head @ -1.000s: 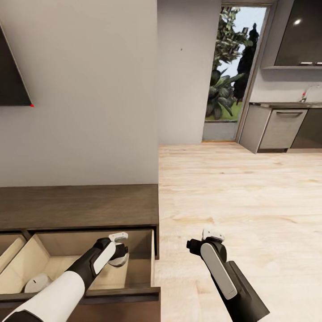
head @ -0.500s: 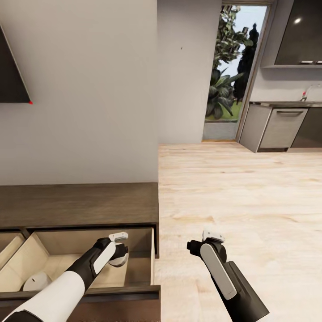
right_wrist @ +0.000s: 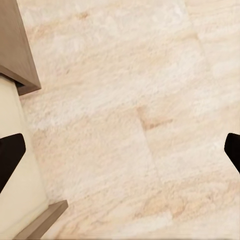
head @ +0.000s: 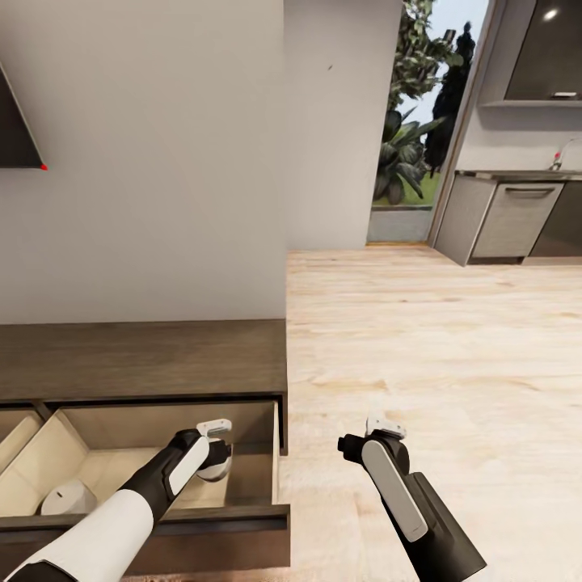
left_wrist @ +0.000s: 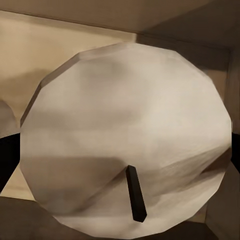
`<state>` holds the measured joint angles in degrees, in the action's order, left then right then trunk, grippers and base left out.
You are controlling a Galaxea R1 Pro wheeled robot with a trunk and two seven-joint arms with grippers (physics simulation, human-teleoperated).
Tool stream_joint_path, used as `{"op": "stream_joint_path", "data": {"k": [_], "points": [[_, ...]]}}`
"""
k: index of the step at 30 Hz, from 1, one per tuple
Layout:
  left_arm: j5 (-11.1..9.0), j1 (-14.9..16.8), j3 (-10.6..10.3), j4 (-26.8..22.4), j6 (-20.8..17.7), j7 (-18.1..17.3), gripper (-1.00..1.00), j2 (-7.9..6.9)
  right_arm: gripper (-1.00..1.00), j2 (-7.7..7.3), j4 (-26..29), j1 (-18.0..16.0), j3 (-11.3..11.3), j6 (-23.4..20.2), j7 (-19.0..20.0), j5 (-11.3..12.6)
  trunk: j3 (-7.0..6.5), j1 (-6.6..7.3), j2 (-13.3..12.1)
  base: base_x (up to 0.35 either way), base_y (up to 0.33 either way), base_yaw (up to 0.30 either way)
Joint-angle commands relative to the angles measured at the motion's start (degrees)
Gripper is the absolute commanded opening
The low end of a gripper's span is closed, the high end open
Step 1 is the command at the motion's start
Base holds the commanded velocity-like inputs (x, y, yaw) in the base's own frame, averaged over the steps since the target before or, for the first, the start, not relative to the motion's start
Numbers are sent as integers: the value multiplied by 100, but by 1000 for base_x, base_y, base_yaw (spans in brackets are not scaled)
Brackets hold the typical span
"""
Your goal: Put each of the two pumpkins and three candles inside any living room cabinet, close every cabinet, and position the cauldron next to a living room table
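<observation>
A: Candle held by your left gripper, lower left of frame, over the open drawer of the cabinet. Its face and dark wick point at the wrist camera, so you're pinching it by the sides, low enough to drop inside.

B: And the right gripper?

A: Lower centre, over bare floor. Fingers spread at the wrist view's edges, nothing between them; parked clear of the drawer.

B: Anything already stored?

A: Second candle in the drawer's near-left part. Likely next: let go, then shut it.

B: Further back?

A: Wall, then the doorway at upper right.
</observation>
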<state>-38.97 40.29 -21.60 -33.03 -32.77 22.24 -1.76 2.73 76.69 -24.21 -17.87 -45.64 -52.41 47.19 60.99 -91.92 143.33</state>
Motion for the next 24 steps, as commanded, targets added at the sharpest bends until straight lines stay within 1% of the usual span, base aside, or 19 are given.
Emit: {"op": "stream_joint_path", "data": {"k": [1, 24], "points": [[-50, 5, -46, -15, -10, 52, -100, -9, 100, 0, 5, -5, -6, -15, -59, 52, 28, -1, 4, 0, 0, 0], [-43, 2, -48, -19, -2, 52, -100, -11, 100, 0, 11, -5, -6, -15, -59, 60, 538, -60, 35, 0, 0, 0]]}}
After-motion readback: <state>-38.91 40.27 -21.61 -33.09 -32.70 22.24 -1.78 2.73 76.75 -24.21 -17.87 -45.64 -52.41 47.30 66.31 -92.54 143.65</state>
